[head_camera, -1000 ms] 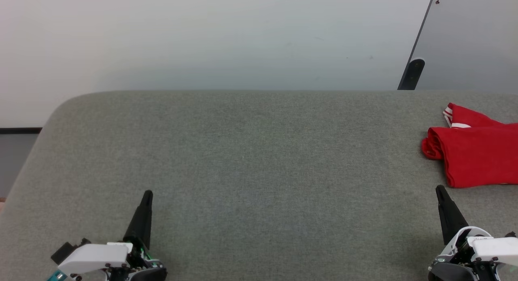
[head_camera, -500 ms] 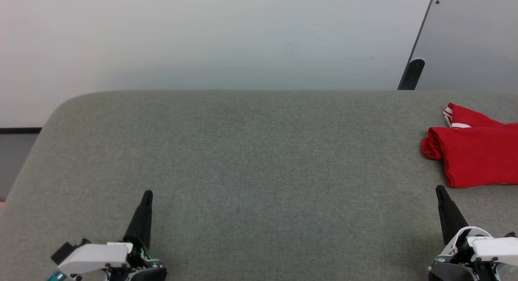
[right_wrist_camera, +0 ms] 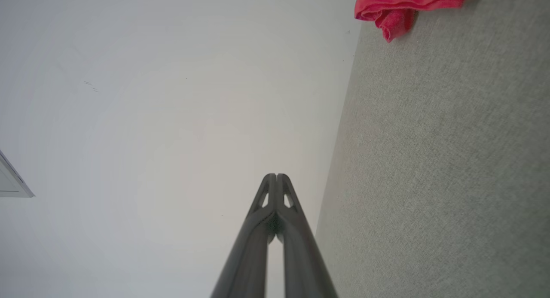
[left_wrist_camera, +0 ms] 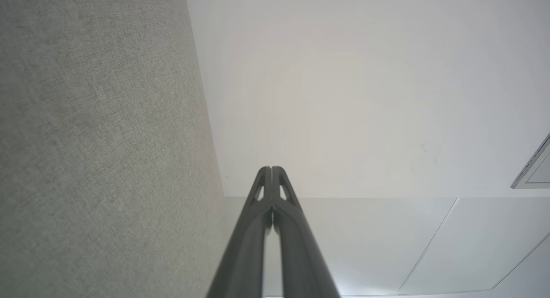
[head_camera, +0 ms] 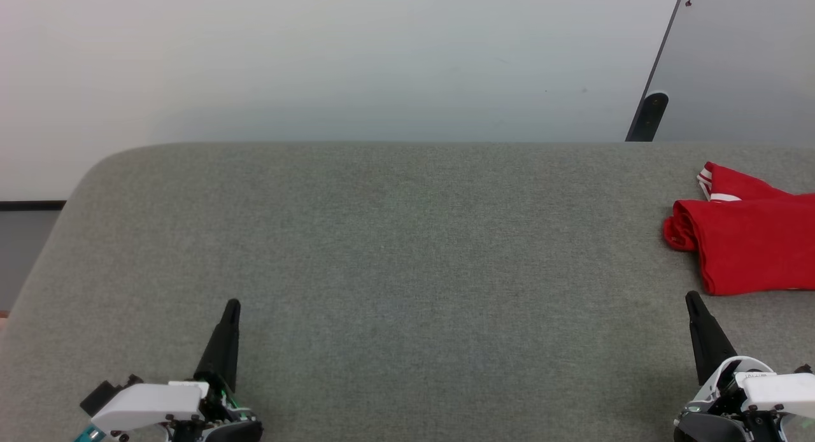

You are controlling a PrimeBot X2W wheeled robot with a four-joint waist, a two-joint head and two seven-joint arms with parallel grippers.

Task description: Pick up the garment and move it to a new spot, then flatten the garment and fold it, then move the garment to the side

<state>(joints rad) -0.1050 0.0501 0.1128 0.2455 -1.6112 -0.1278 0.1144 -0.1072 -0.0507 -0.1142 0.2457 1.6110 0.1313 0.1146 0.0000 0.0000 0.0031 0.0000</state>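
The garment (head_camera: 751,238), a folded red jersey with a bit of red-white striped trim showing at its far corner, lies at the right edge of the grey table (head_camera: 395,251); part of it runs out of the head view. In the right wrist view the garment (right_wrist_camera: 399,6) shows as a red fold at the top. My right gripper (head_camera: 690,298) stands shut just in front of the garment, apart from it, with nothing held. At the lower left my left gripper (head_camera: 233,305) is shut and holds nothing. Both wrist views show the fingertips pressed together, left gripper (left_wrist_camera: 270,169) and right gripper (right_wrist_camera: 276,176).
The grey fabric-covered table has a rounded far-left corner (head_camera: 108,162) and ends at a pale wall (head_camera: 318,60). A slanted grey panel (head_camera: 738,60) with a dark edge stands behind the table at the far right.
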